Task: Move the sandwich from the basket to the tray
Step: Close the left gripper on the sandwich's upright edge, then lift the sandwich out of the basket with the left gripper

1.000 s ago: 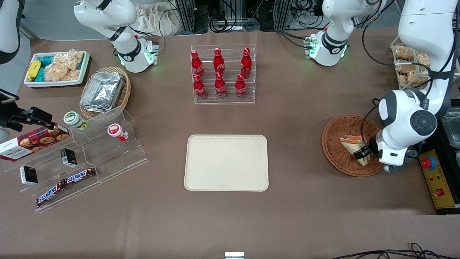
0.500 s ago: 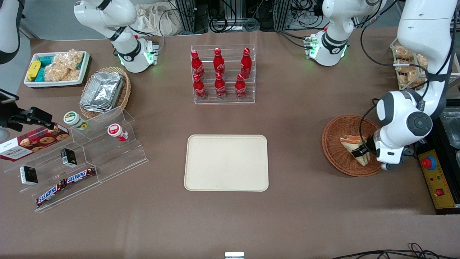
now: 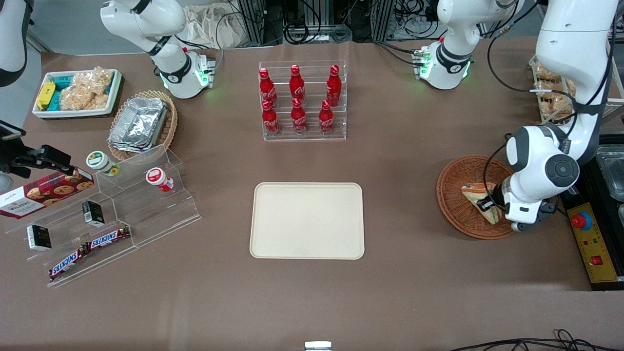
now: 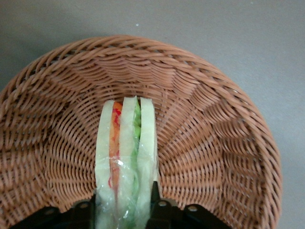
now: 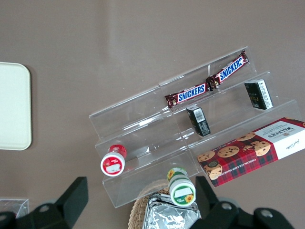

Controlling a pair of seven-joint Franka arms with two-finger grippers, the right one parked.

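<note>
- The left arm's black two-finger gripper point(image 4: 125, 210) is down inside the round reddish-brown wicker basket point(image 3: 456, 204), clamped on the triangular pale-bread sandwich point(image 4: 126, 157) with orange, red and green filling.
- The sandwich sits edge-up in the basket.
- I'd lift straight up past the basket's rim, gently on the squeeze since it's squishy.
- Flat cream rectangular tray point(image 3: 307, 220) waits well clear of the basket, toward the parked arm's end.

A brown-covered table point(image 3: 414, 273) — dark cables point(image 3: 312, 22) and metal framing at its upper edge.
</note>
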